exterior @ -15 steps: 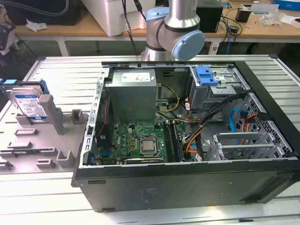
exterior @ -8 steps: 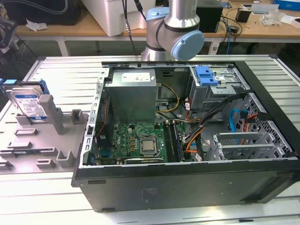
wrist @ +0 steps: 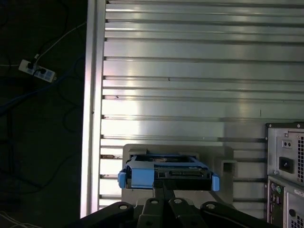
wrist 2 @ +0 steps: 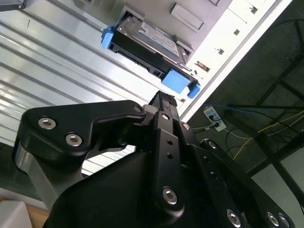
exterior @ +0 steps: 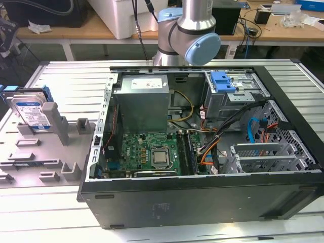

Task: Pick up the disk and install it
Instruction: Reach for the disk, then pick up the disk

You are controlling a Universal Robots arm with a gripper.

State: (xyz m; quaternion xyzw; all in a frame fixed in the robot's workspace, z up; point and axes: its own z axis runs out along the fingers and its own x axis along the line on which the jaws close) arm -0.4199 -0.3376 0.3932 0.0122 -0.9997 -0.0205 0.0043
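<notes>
**Closed jaws lining up on the disk's near edge**

We are looking along the gripper (wrist: 164,183) in the first wrist view. Its jaws are sitting pressed together and carrying nothing. Straight ahead of the tips, the disk (wrist: 183,172) is showing us its connector edge. Its long axis is running crosswise to the line of the jaws, with a blue carrier tab at each end. In the second wrist view the tips seem to be stopping just short of that edge, though we cannot tell the gap for sure. In the exterior view the disk (exterior: 31,112) is leaning, label outward, on the grey fixture (exterior: 55,152) at the left middle of the frame. It is standing apart from the open computer case (exterior: 202,202), and the arm (exterior: 188,30) is rising at top centre.
</notes>
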